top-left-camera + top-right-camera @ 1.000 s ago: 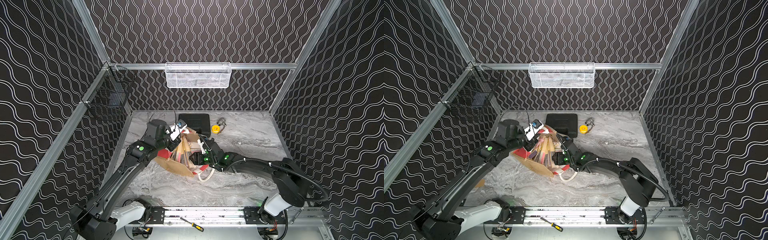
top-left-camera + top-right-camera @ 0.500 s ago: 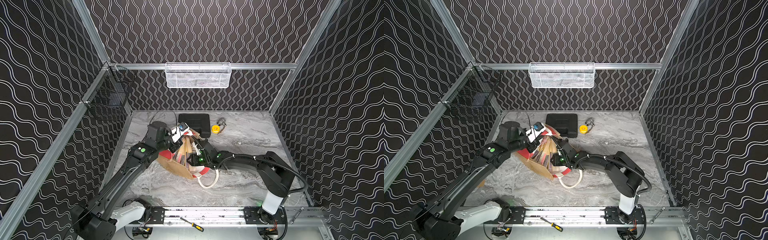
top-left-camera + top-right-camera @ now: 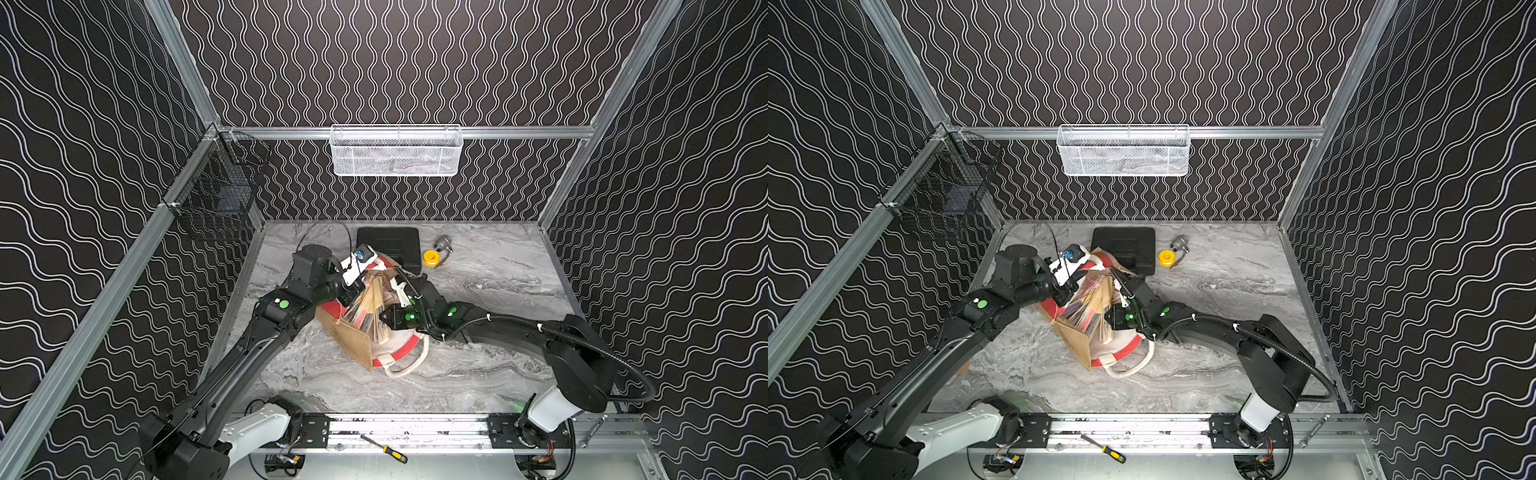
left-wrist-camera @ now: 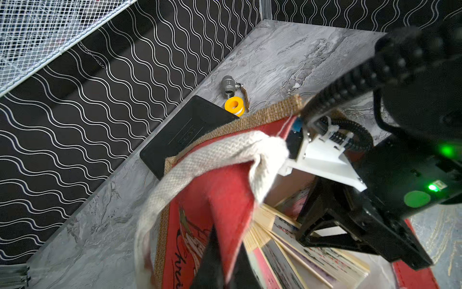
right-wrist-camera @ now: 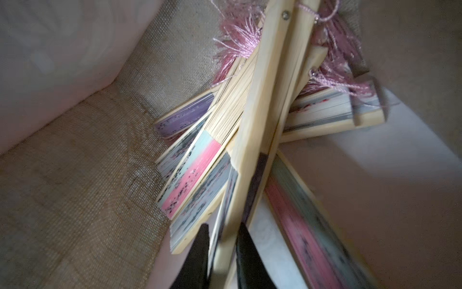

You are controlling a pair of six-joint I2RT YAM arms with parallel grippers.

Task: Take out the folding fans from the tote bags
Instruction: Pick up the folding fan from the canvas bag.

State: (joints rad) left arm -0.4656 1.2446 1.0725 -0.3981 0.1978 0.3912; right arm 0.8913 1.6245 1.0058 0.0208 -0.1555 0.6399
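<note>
Checking progress, we find none of the slim closed bamboo-ribbed folding fans (image 3: pixel 368 307) out; all sit in the boxy tan jute tote bag (image 3: pixel 353 345), 9 o'clock of the grey marbled table (image 3: pixel 478 374) centre. Left fingers (image 4: pixel 210 270) clamp its red panel; right fingers (image 5: pixel 200 252) pinch one pale rib.

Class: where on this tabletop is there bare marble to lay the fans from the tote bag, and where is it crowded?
Bare: the front strip between the tote bag and the front rail; the far right stretch between the right arm, the valve and the right wall. Crowded: the back, where black case and yellow roll sit by the bag.
</note>
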